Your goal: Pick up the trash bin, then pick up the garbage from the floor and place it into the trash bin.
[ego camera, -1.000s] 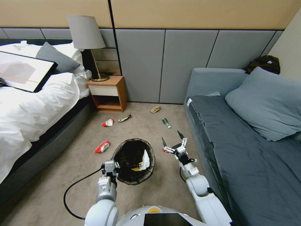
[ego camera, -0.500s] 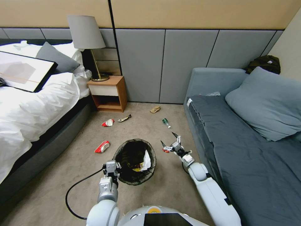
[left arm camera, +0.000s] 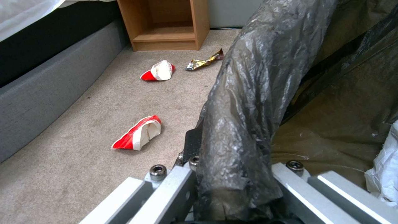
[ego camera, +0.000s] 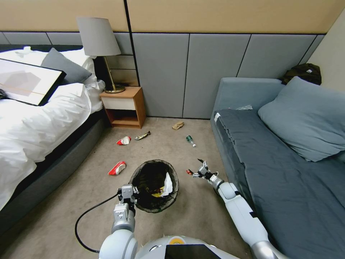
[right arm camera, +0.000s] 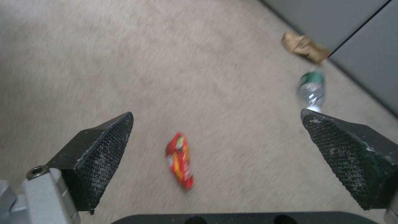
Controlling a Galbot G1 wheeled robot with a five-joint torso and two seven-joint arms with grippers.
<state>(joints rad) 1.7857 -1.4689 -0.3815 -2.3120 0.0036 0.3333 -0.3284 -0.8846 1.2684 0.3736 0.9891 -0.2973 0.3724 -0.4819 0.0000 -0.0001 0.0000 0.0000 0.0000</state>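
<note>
The left gripper (ego camera: 128,194) is clamped on the left rim of the small round bin lined with black plastic (ego camera: 153,185), keeping it ready. Just right of it, the right gripper (ego camera: 198,169) hangs with fingers spread above a small red snack wrapper (right arm camera: 179,160) on the beige floor (ego camera: 90,187).

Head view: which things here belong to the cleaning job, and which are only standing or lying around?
Job:
trash bin, held at its rim by the left gripper
small red wrapper under the open right gripper
two red-and-white wrappers
green bottle
brown paper

Around:
lamp
nightstand
sofa pillow
</note>
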